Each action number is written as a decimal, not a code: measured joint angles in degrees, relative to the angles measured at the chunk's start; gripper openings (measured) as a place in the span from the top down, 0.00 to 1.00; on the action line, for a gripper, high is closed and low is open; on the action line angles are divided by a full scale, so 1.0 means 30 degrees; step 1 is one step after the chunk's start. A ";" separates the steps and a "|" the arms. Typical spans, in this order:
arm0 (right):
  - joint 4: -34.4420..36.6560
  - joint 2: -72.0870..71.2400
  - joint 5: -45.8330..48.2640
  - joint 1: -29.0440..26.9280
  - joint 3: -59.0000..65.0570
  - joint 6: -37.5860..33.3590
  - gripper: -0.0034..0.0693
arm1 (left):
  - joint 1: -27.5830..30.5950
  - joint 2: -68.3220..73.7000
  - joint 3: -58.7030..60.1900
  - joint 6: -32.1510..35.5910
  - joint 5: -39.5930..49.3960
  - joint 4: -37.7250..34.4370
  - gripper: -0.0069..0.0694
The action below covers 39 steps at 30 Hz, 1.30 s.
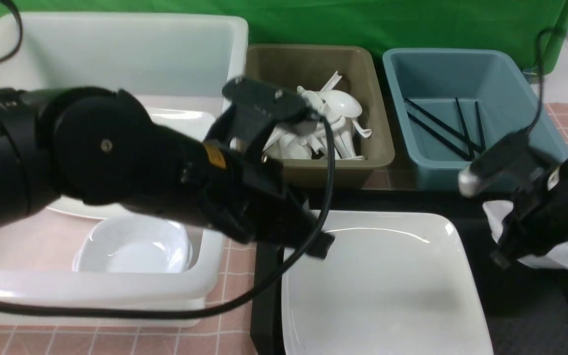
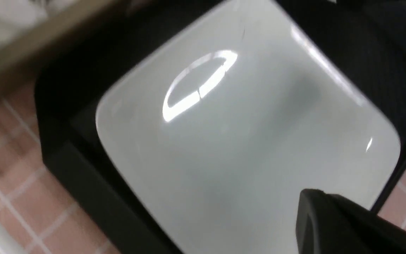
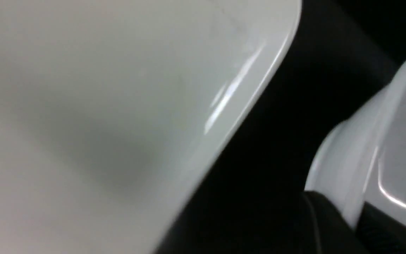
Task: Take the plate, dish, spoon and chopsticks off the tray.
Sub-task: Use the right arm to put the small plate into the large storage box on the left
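Observation:
The large white square plate (image 1: 382,286) (image 2: 224,141) (image 3: 83,106) lies on the black tray (image 1: 525,315) (image 2: 83,183). My left gripper (image 1: 321,244) (image 2: 310,197) hovers shut over the plate's far left corner, holding nothing. Over the tray's right side a small white dish (image 1: 560,256) (image 3: 400,141) hangs tilted in my right gripper. My right gripper (image 1: 500,256) (image 3: 354,218) is shut on the dish's rim, one finger inside and one outside. White spoons (image 1: 338,106) lie in the brown bin and black chopsticks (image 1: 442,128) in the blue bin, off the tray.
A white translucent tub (image 1: 116,296) at the left holds a small bowl (image 1: 136,246) and a white plate (image 1: 91,209). The brown bin (image 1: 385,158) and blue bin (image 1: 511,74) stand behind the tray. My left arm spans the tub's front.

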 joint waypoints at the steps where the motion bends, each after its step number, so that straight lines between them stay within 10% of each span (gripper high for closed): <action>1: 0.0212 -0.0118 0.0003 0.0000 -0.0067 0.0000 0.85 | 0.0000 0.0000 -0.0052 0.0066 -0.0048 -0.0024 0.91; 8: 0.7864 -0.3237 0.2996 0.2314 -0.3959 -0.2528 0.85 | 0.0161 -0.0221 -0.3447 -0.1704 0.2186 0.4341 0.91; 15: 0.9200 -0.0994 0.3086 0.7326 -0.9069 -0.2910 0.85 | 0.4351 -0.2918 -0.5012 -0.4872 0.6368 0.8600 0.91; 27: 0.9291 0.9052 0.2897 1.1807 -1.8412 -0.2312 0.85 | 1.5115 -0.7228 -0.0848 -0.4163 0.8446 0.5645 0.91; 39: 0.8705 1.4325 0.2788 1.2161 -2.1331 -0.2000 0.81 | 1.5866 -0.7897 0.0888 -0.1629 0.8614 0.2396 0.90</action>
